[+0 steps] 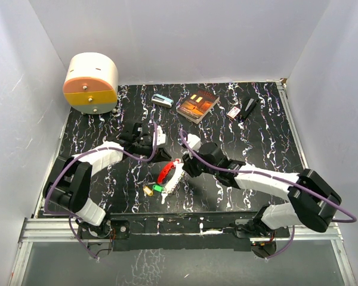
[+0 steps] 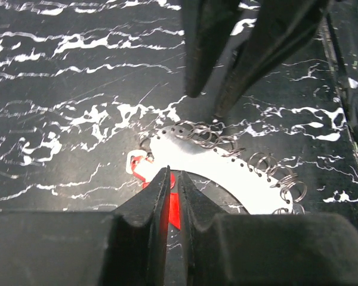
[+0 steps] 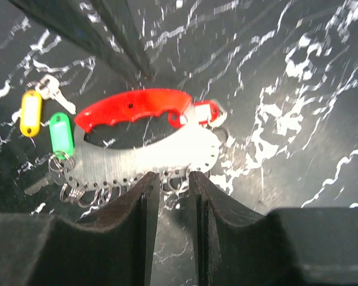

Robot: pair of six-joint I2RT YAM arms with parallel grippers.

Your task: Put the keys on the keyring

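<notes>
The keyring [image 1: 172, 174] is a curved metal plate with a red handle [image 3: 131, 106] and several small wire rings [image 3: 178, 182] along its edge. It lies on the black marbled table. A yellow key [image 3: 31, 112] and a green key [image 3: 61, 134] lie at its left end, and also show in the top view [image 1: 153, 189]. A small red tag [image 3: 204, 111] sits at the other end. No pink key shows. My left gripper [image 2: 173, 179] is nearly shut and empty. My right gripper [image 3: 173, 179] is open, with its fingertips above the table near the plate's edge.
A cream and orange round drawer box [image 1: 90, 83] stands at the back left. A book [image 1: 198, 104], a teal-and-white box [image 1: 161, 100], a red-and-white box [image 1: 233, 112] and a black object [image 1: 249, 108] lie along the back. White walls enclose the table.
</notes>
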